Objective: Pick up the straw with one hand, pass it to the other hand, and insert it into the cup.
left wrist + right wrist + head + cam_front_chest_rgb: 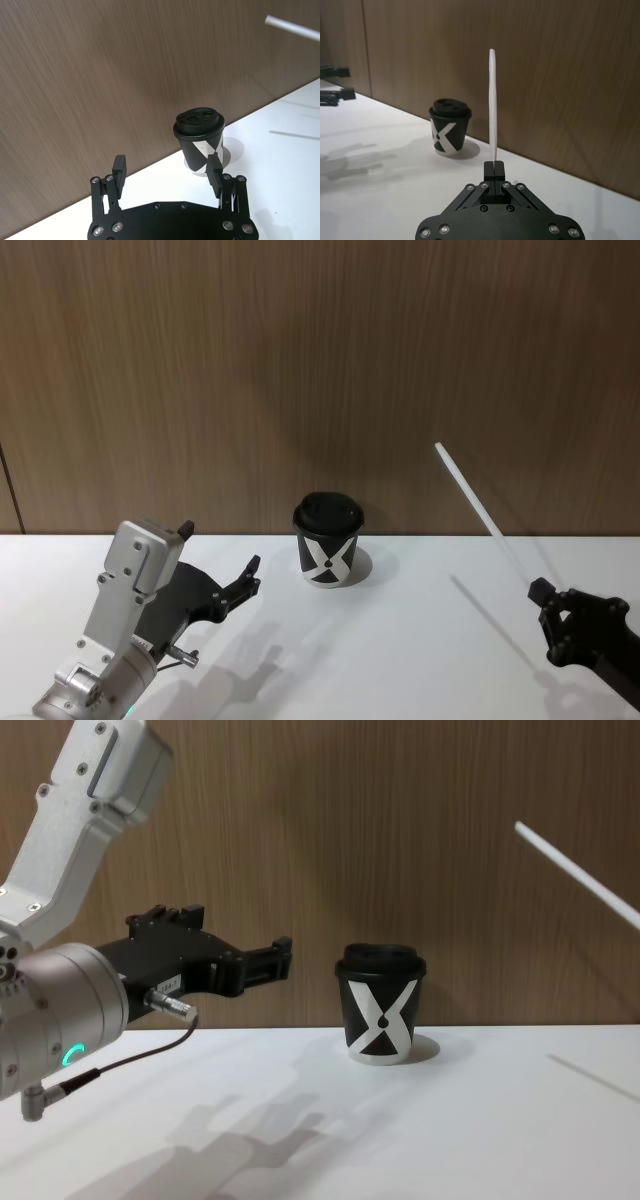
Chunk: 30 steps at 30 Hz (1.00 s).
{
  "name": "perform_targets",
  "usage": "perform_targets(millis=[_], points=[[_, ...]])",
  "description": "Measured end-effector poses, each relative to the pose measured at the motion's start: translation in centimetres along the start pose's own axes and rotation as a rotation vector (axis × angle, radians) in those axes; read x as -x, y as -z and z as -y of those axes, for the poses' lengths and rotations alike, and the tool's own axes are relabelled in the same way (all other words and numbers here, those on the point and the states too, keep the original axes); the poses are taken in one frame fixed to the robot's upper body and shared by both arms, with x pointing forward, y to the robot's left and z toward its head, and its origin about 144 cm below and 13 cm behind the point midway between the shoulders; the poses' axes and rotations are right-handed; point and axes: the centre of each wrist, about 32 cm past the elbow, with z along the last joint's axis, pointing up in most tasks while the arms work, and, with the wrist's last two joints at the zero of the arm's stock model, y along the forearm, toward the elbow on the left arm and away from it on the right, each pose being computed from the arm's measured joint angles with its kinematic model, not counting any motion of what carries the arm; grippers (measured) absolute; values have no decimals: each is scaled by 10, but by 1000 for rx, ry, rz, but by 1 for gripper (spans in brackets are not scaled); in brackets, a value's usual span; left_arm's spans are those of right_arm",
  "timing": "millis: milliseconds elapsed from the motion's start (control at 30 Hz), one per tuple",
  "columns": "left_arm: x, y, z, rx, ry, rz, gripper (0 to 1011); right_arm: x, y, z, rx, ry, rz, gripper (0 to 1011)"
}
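The black cup (328, 540) with a white X and a black lid stands on the white table near the wooden wall; it also shows in the chest view (380, 1005). My right gripper (541, 591), all black, is off to the cup's right and above the table. It is shut on the lower end of the white straw (480, 508), which slants up and toward the cup. In the right wrist view the fingers (494, 168) pinch the straw (492, 100). My left gripper (222, 558), on a silver wrist, hovers open left of the cup (199, 135), holding nothing.
A white tabletop (420, 640) runs back to the brown wood-grain wall (320, 360). A thin dark cable (120, 1058) hangs from the left wrist. The shadows of both arms fall on the table in front of the cup.
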Motion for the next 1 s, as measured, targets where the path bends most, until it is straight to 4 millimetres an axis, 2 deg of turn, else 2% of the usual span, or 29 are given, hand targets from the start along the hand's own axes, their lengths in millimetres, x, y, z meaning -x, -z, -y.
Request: perform_targets(millis=[467,1000], points=[[0,0,0,0,0,0,1000,-23,-12,-2,-171,-198,52,2],[0,0,0,0,0,0,1000,-33,-24,-14,-279,-424,62,2]])
